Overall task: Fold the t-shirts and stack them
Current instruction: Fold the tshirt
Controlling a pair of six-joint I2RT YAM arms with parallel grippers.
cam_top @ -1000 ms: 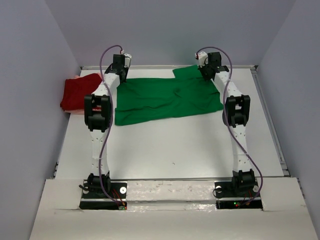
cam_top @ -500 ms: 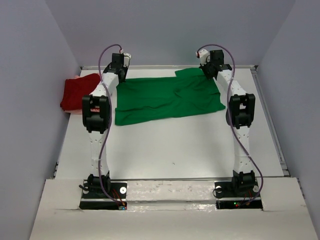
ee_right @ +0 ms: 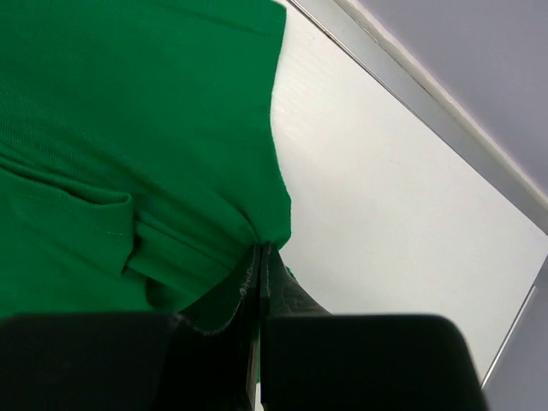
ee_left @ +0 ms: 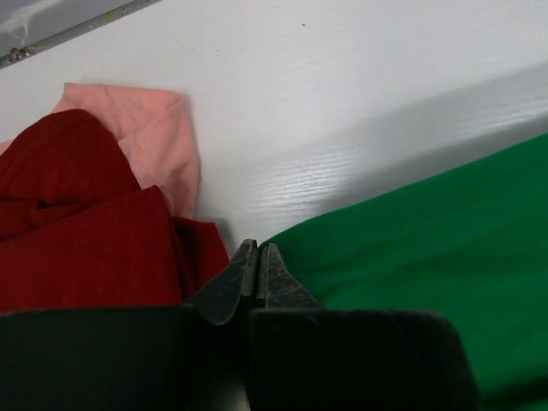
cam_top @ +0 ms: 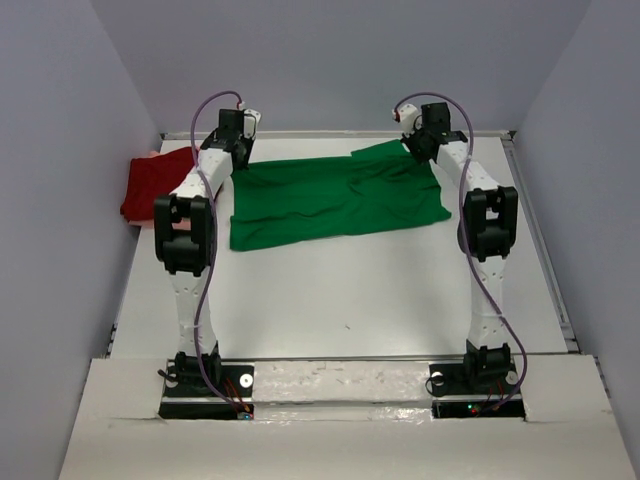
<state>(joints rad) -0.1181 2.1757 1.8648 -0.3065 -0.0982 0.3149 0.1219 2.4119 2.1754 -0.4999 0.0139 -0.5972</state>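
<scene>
The bright green t-shirt (cam_top: 335, 205) lies spread across the far half of the table, its far edge raised between my two grippers. My left gripper (ee_left: 258, 247) is shut on its far-left corner (ee_left: 428, 240), and a shadow shows under the lifted cloth. My right gripper (ee_right: 264, 248) is shut on bunched green cloth (ee_right: 128, 103) at the far-right corner. In the top view the left gripper (cam_top: 238, 150) and right gripper (cam_top: 420, 150) sit near the back rail. The dark red t-shirt (cam_top: 155, 185) lies heaped at the far left on the pale pink t-shirt (ee_left: 154, 128).
The white table (cam_top: 340, 290) is walled in by grey panels. A metal rail (ee_right: 411, 94) runs along its back edge, and another (cam_top: 540, 240) along the right side. The red heap (ee_left: 68, 223) lies just left of my left gripper.
Both elbows have swung outward and the grippers have drawn slightly apart. The far edge of the green t-shirt is pulled straighter, and its right sleeve sticks up less.
</scene>
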